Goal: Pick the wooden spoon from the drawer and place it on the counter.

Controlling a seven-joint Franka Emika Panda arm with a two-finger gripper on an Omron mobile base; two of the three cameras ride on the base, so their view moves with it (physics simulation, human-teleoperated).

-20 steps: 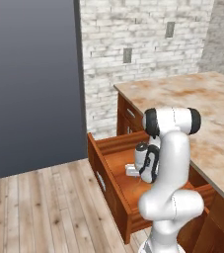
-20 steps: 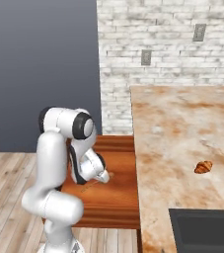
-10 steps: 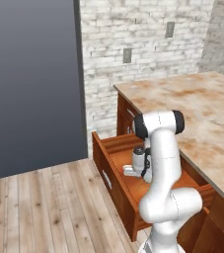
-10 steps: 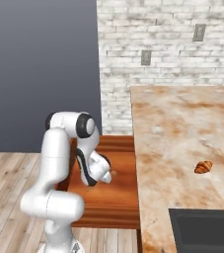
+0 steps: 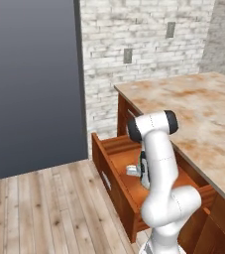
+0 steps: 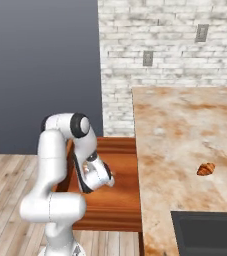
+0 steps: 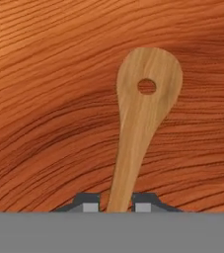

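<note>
The wooden spoon (image 7: 142,113) lies flat on the drawer's floor (image 7: 44,99) in the hand view, its holed bowl toward the top and its handle running down between the fingertips. My gripper (image 7: 115,206) has its two dark fingertips (image 7: 87,203) on either side of the handle, not yet shut on it. From the base cameras, the hand (image 5: 138,171) reaches down inside the open reddish-brown drawer (image 5: 115,188), below the edge of the beige marble counter (image 5: 198,106). The right base view shows the hand (image 6: 98,175) low over the drawer (image 6: 112,200); the spoon is hidden there.
A small orange-brown croissant (image 6: 205,169) sits on the counter (image 6: 185,130) to the right. A black cooktop (image 6: 210,232) fills the counter's near right corner. A dark grey panel (image 5: 29,84) and a brick wall stand behind, with wooden floor to the left.
The fingers have come around the spoon's handle. The arm has lowered the hand deeper into the drawer.
</note>
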